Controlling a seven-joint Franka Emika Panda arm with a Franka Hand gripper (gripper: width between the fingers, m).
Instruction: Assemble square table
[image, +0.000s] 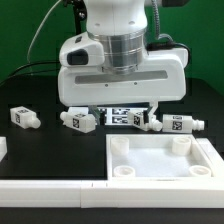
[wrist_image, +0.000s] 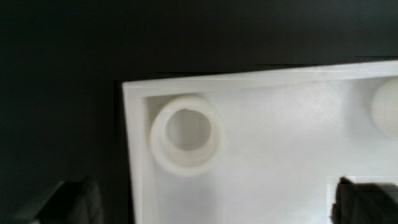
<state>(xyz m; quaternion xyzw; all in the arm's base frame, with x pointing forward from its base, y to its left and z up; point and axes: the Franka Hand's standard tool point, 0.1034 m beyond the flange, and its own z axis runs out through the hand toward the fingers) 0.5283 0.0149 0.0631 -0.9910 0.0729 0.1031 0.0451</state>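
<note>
Fingers (wrist_image: 64, 200) of the gripper (wrist_image: 214, 202) stand wide apart, holding nothing, above the white plastic square table top with raised rim (image: 160, 158), lower right in the exterior view. We'd judge a move right is next: leave the square top and head towards the legs behind it.

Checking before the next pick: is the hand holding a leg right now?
No, the hand hangs open over the square tabletop corner, nothing between its fingers.

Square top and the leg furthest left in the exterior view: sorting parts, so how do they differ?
The square top is broad, flat, rimmed, with round sockets; that leg is a small stubby block. The leg shows a black-and-white tag; the top shows none. Both are white.
</note>
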